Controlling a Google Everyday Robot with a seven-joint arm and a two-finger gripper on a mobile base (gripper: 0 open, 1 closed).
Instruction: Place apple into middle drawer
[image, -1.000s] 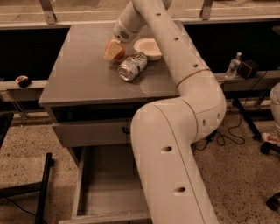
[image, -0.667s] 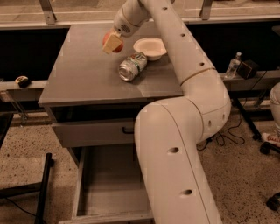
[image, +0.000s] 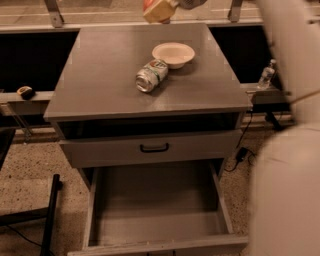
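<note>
The apple (image: 156, 11), red-orange with a yellowish patch, hangs at the top edge of the camera view, above the back edge of the cabinet top (image: 100, 85). My gripper (image: 167, 5) is shut on it and is mostly cut off by the frame. The middle drawer (image: 155, 200), a wide deep grey box with a flat floor, stands pulled out at the bottom of the view, far below and in front of the apple. Nothing lies in it.
A silver-green can (image: 151, 75) lies on its side on the cabinet top next to a white bowl (image: 173, 53). A shut drawer front with a black handle (image: 154, 148) sits above the open drawer. My arm (image: 290, 150) fills the right side. A bottle (image: 266, 75) stands at the right.
My gripper has risen with the apple from beside the can to high above the back of the cabinet top. The can and the bowl have stayed put.
</note>
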